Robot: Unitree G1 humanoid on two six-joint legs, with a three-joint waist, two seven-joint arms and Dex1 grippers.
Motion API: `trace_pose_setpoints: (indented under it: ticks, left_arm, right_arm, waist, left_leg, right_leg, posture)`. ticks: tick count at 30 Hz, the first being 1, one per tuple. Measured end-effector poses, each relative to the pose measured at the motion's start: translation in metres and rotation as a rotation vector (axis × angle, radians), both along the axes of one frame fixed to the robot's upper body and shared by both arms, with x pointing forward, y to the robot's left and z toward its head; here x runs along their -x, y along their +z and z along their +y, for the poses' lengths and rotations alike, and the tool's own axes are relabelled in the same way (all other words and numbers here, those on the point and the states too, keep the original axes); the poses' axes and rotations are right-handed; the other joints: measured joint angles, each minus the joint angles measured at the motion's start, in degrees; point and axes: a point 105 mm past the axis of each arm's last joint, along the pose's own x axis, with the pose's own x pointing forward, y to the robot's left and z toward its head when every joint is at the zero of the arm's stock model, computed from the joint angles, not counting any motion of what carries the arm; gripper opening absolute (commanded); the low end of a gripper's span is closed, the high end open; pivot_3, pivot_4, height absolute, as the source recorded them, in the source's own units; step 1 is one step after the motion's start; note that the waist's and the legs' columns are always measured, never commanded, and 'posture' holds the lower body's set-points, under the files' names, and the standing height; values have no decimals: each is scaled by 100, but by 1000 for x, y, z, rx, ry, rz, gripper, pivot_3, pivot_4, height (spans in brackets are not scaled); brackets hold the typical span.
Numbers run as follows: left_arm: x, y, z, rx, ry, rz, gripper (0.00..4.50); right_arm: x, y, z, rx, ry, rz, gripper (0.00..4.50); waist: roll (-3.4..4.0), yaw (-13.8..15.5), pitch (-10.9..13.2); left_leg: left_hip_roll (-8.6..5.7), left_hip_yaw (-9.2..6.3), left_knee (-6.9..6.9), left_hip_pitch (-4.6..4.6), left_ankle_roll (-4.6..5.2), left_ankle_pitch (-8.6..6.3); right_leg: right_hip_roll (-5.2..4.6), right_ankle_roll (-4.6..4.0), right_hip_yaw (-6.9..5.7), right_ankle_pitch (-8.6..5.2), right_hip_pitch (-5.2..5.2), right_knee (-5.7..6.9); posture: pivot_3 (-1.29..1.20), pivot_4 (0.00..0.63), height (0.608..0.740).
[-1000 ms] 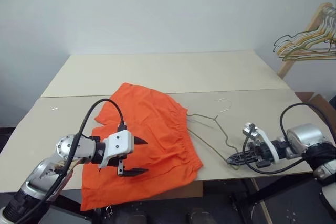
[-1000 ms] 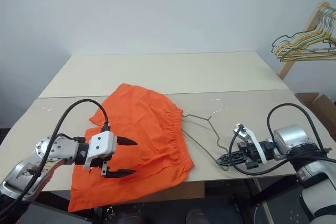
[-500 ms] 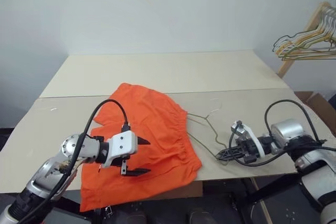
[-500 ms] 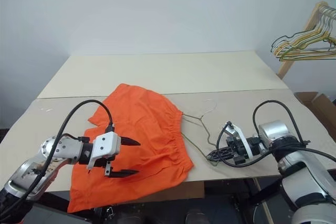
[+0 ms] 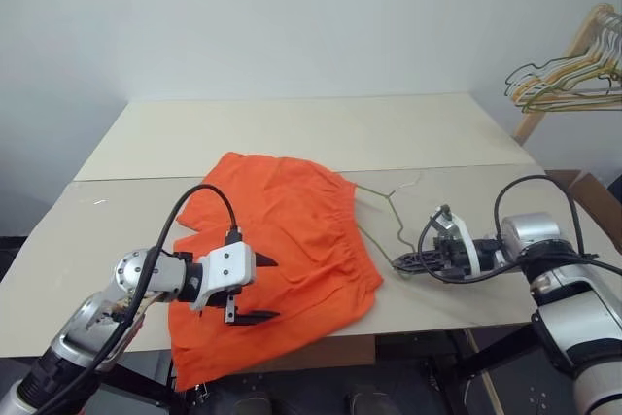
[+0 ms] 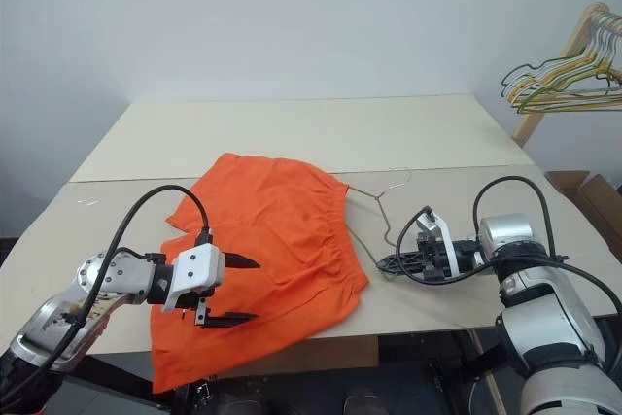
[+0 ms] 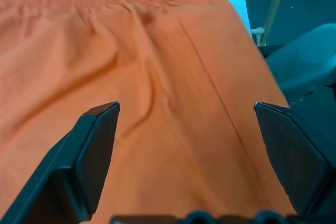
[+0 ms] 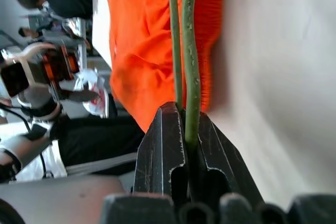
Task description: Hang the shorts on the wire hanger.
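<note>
My right gripper [image 5: 400, 261] is clamped tight on the wire hanger [image 5: 382, 224], pinching the thin grey-olive wire at the corner nearest the table's [image 5: 292, 133] front edge; in my right wrist view the wire [image 8: 188, 61] runs straight out from between my closed fingers toward the orange cloth. The hanger lies flat on the tabletop, its hook toward the back, its other corner tucked against or under the gathered waistband of the shorts [image 5: 272, 259]; I cannot tell which. The shorts are spread in the middle of the front half of the table, waistband facing the hanger, and one leg hangs over the front edge. My left gripper [image 5: 255, 290] hovers over that front part of the shorts with its fingers spread wide and nothing between them; in my left wrist view the orange fabric [image 7: 173, 108] lies beneath the open fingers. Off past the table's right back corner, a bunch of coloured hangers [image 5: 569, 85] hangs on a wooden rack.
</note>
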Motion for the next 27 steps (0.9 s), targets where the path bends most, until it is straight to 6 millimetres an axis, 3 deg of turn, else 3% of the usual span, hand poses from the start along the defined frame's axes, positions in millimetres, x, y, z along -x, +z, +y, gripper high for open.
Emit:
trace_pose_setpoints:
  ticks: [5,9,12,14,21,24,27]
  left_arm:
    - [-1,0,-3,13,-2,-5,4444]
    - [-34,14,-10,82,103,-147,4444]
    - [-66,32,-14,128,191,-260,4444]
    - [-89,58,-16,159,224,-356,4444]
    - [-120,132,-15,241,177,-504,4444]
    - [-131,144,-4,200,150,-506,4444]
    - [-129,135,14,114,64,-430,4444]
  right_arm:
    - [-5,2,7,104,89,-243,0]
    - [-7,-7,8,263,163,-577,0]
    - [-13,-3,10,292,173,-698,0]
    - [-19,1,12,312,177,-783,0]
    - [-23,3,12,408,279,-949,0]
    - [-25,6,16,438,325,-1014,0]
    - [-25,3,18,481,385,-1073,0]
  waist:
    - [1,0,0]
    - [1,57,0]
    - [-2,34,-1]
    - [-3,21,-2]
    - [-2,-33,-2]
    - [-2,-51,-1]
    - [-1,-138,-1]
  left_leg:
    - [1,-2,-1,-2,0,0]
    - [-4,-3,5,-6,-1,1]
    - [-4,-4,13,-5,-1,1]
    - [-4,-8,12,-7,-1,1]
    - [-7,-5,10,-23,0,0]
    - [-7,-6,9,-17,0,1]
    - [-6,-5,9,-15,-1,1]
  right_leg:
    - [1,1,-1,-1,-1,0]
    - [-4,9,-2,4,2,-1]
    - [-1,9,-1,8,3,0]
    - [1,9,-3,8,2,-2]
    - [-4,9,0,7,-9,-10]
    - [-1,9,-1,7,-8,-5]
    - [1,9,-3,6,-7,-4]
  posture:
    - [-23,0,740]
    - [-28,0,740]
    - [-23,0,740]
    - [-18,0,740]
    - [-39,0,740]
    - [-45,0,740]
    - [-60,0,740]
